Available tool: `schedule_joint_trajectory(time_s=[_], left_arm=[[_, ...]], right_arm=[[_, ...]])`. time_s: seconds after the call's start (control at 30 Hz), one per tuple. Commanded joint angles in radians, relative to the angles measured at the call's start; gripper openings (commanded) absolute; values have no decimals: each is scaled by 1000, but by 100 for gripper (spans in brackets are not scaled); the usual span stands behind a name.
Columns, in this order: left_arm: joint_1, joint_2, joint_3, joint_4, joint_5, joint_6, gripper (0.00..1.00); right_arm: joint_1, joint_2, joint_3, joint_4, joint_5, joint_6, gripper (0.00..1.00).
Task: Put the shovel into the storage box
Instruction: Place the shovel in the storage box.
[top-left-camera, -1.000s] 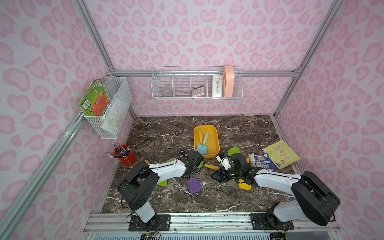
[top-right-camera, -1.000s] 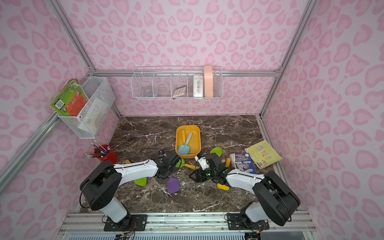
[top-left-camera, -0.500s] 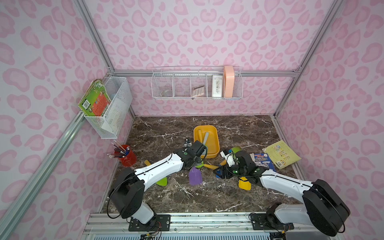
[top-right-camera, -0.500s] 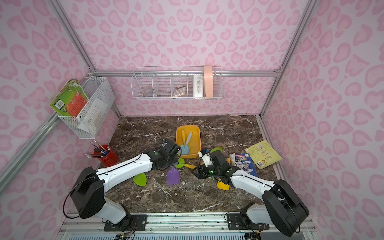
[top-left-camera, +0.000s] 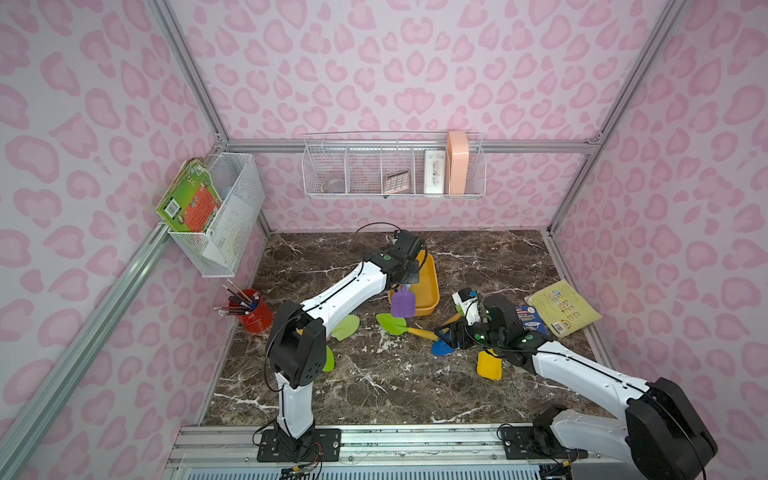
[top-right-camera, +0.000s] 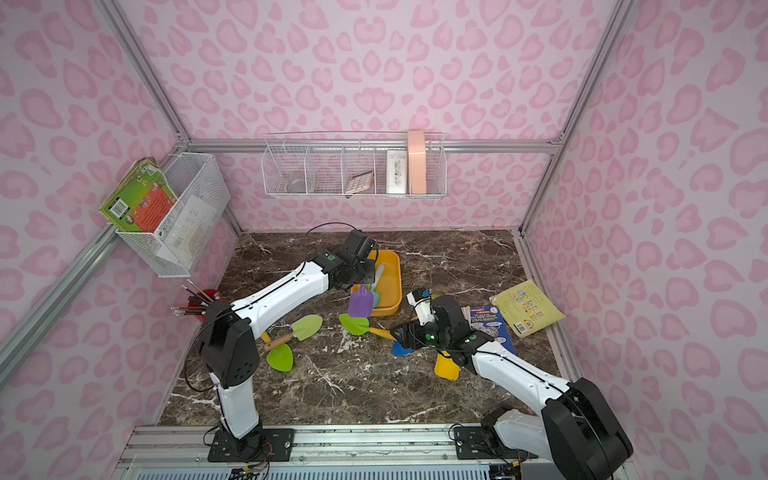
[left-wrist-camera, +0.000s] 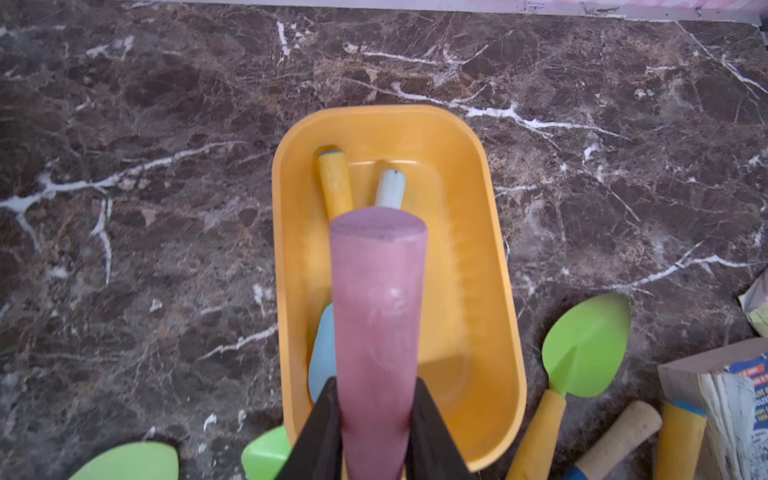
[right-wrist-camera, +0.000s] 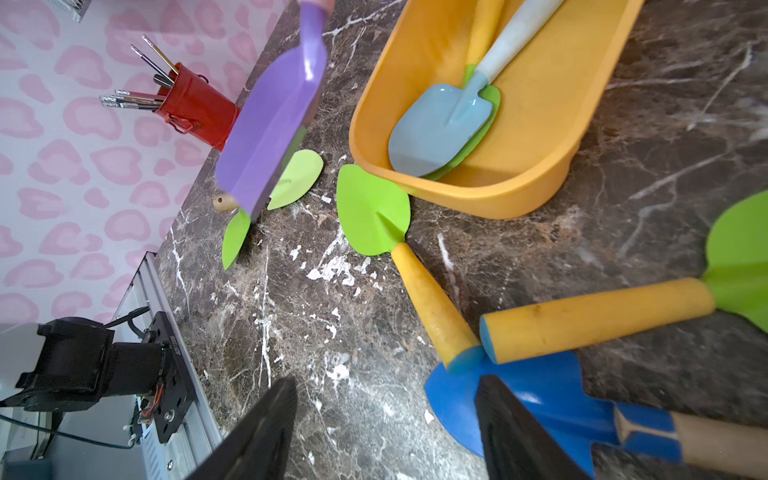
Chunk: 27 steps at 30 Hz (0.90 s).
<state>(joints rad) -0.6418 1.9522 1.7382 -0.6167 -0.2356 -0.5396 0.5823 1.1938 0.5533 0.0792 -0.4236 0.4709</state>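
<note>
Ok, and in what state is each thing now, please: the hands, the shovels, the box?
storage box: upright, two shovels inside.
left hand: shut on the pink handle.
purple shovel: held in the air, not yet in the box.
right hand: open, over the blue shovel.
blue shovel: lying on the table, ungripped.
red cup: upright, pencils inside.

Your left gripper (top-left-camera: 404, 284) has climbed from the lower middle of the frame to the centre, and the left arm (top-left-camera: 349, 291) is now stretched out long toward the back. The purple shovel (top-left-camera: 402, 305) came up with it. A second ago it lay flat on the marble floor (top-left-camera: 374, 386), below the storage box (top-left-camera: 432, 286). Now it's lifted clear and clamped by its pink handle, with the blade hanging at the box's near rim in both top views.
</note>
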Motion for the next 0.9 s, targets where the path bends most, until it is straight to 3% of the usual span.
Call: schedule_joint_trajectory(time_s=[0.0, 0.17, 0.37, 0.87], left_arm=[[13, 69, 88, 0, 1, 88, 8], [31, 151, 125, 123, -32, 163, 9], [56, 222, 151, 194, -71, 169, 10], [71, 279, 54, 317, -54, 110, 13]], right_arm=[[-5, -7, -6, -7, 13, 9, 71], [-22, -5, -9, -7, 9, 11, 71], [-32, 10, -8, -6, 7, 10, 71], [-47, 49, 7, -8, 5, 3, 71]])
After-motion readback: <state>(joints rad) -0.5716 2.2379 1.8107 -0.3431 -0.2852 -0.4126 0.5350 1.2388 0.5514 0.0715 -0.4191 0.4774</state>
